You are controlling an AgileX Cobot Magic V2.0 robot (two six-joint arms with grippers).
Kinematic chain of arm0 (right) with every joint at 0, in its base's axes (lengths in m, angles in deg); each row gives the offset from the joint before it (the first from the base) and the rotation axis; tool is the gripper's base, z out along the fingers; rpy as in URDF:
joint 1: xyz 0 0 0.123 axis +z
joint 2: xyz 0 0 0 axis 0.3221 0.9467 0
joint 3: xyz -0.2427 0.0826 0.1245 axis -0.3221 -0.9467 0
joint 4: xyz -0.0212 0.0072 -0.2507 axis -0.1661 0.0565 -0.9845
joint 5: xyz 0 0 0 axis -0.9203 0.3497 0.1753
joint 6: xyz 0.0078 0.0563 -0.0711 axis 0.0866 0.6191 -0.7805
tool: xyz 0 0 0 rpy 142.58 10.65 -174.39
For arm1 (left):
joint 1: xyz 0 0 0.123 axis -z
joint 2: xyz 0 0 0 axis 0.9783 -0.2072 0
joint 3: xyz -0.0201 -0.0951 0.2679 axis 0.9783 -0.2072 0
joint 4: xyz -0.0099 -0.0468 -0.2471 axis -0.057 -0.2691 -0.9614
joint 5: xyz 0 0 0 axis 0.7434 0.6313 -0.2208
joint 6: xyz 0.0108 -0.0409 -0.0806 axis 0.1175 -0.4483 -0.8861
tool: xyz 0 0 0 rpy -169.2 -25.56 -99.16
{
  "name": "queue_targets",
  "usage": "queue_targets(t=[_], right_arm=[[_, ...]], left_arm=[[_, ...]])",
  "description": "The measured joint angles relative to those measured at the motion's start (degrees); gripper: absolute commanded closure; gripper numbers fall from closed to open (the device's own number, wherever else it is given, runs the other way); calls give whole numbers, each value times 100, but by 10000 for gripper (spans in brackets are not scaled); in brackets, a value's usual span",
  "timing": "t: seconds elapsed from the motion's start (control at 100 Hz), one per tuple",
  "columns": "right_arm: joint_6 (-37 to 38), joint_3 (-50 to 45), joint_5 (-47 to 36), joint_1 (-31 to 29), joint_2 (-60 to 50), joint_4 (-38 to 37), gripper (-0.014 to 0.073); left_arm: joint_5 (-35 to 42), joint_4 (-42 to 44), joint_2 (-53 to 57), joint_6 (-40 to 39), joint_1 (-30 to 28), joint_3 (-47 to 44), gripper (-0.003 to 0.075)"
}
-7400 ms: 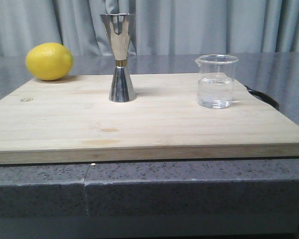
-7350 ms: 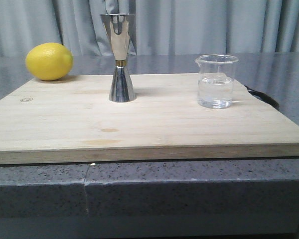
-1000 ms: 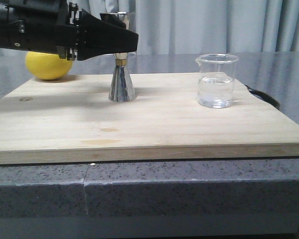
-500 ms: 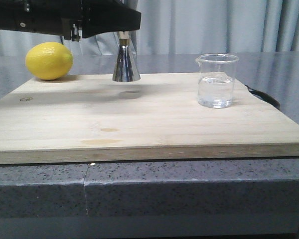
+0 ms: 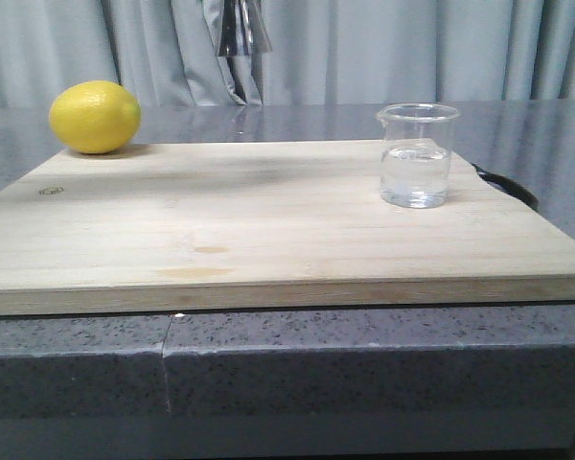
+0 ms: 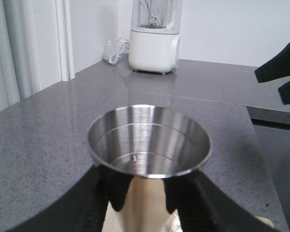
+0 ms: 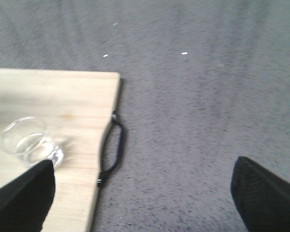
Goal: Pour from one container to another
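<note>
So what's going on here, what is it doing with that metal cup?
The left gripper is shut on the steel jigger and holds it upright, high above the wooden board; only its base shows at the top of the front view. The glass beaker, with clear liquid in it, stands untouched on the board. The right gripper hangs open nearby. Nothing is poured yet.

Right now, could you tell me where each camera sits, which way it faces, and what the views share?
Front view: low before the wooden board, facing forward; no robot part shows, only the jigger's base at the top edge.
Left wrist view: above the left gripper, looking over the held jigger toward a blender.
Right wrist view: above the table, looking down past the open right gripper.
Front and right wrist views share the beaker.
</note>
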Motion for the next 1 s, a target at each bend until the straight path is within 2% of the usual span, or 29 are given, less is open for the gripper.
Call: queue_targets(t=[0.41, 0.55, 0.76, 1.0], right_arm=[[-150, 237, -267, 1434, 1321, 26, -77], [-150, 90, -755, 1765, 1547, 98, -77], [-164, -783, -2409, 1895, 1600, 247, -77], [-164, -1963, -4966, 1895, 1707, 305, -77]], left_arm=[[-3, 64, 375, 176, -11, -772, 472], [-3, 63, 375, 210, -11, -798, 472], [-3, 63, 379, 221, -11, -798, 472], [-3, 63, 379, 229, -11, -798, 472]])
